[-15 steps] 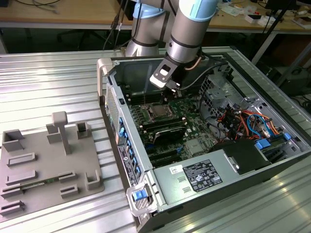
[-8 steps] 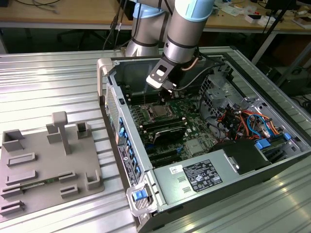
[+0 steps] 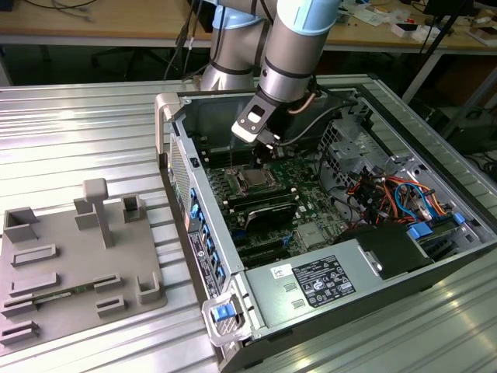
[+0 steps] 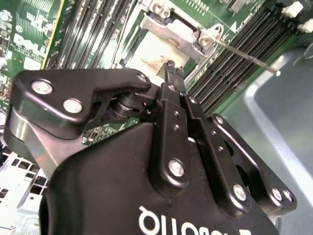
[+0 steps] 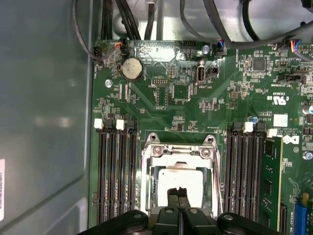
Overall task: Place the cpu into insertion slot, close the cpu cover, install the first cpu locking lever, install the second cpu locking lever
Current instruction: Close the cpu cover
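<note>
Gripper point(image 5: 177, 192) fingers are pressed together with nothing between them, their tips over the near edge of the cpu point(image 5: 178, 177); whether they touch it cannot be told. That chip lies flat in the socket, framed by the cpu cover point(image 5: 178, 151), which lies down around it. In the second wrist view, 1 thin lever rod point(image 4: 244, 55) juts away from the cover's corner. Memory slots point(image 5: 115, 171) flank the socket on the green motherboard point(image 5: 195, 98), inside the open computer case point(image 3: 167, 116).

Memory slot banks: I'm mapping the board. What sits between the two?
In the first wrist view, the cpu, framed by the cpu cover, with the claw over it.
</note>
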